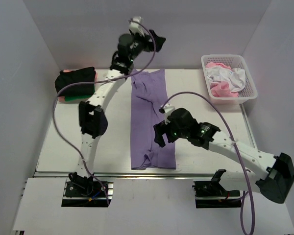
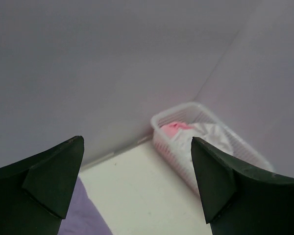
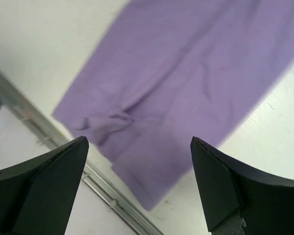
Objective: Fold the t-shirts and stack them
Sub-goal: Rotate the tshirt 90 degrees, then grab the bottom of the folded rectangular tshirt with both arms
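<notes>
Right now the purple shirt (image 1: 144, 122) lies on the table (image 1: 115, 142) as a long narrow strip, running from the far edge to the near edge, roughly midway between my two arms. Its near end is rumpled, with a small bunched fold close to the table's front rail.

My right gripper (image 3: 139, 139) hangs over the near part of that strip, towards its right edge, fingers spread wide and nothing between them. My left gripper (image 2: 137, 138) is lifted high above the far end of the shirt, also spread and empty, facing the basket (image 1: 224, 57) in the far right corner, which holds pink and white cloth.

At the far left sits a stack of folded shirts (image 1: 76, 78), black on top, with green and pink showing underneath.
</notes>
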